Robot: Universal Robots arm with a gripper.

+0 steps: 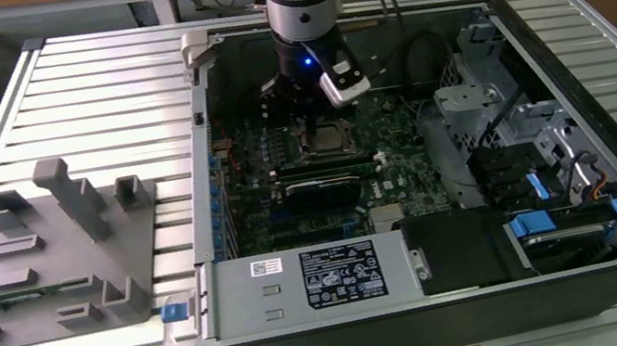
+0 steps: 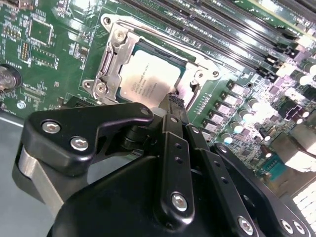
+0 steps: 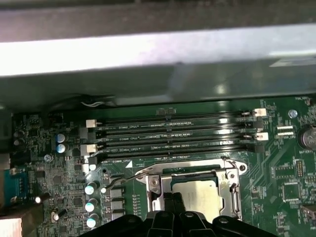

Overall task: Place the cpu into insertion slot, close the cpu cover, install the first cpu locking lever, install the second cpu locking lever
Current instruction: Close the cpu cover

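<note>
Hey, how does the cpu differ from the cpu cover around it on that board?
The cpu is a solid square with a dull grey top; the cpu cover is a shinier frame with its middle cut out. The cpu fills the centre, while the cpu cover runs along its edges. Both are metal, roughly square, and appear to lie flat at the insertion slot on the green board.

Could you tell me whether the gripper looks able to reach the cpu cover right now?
Likely yes: the gripper is right at the edge of the cpu cover, and nothing lies between them.
</note>
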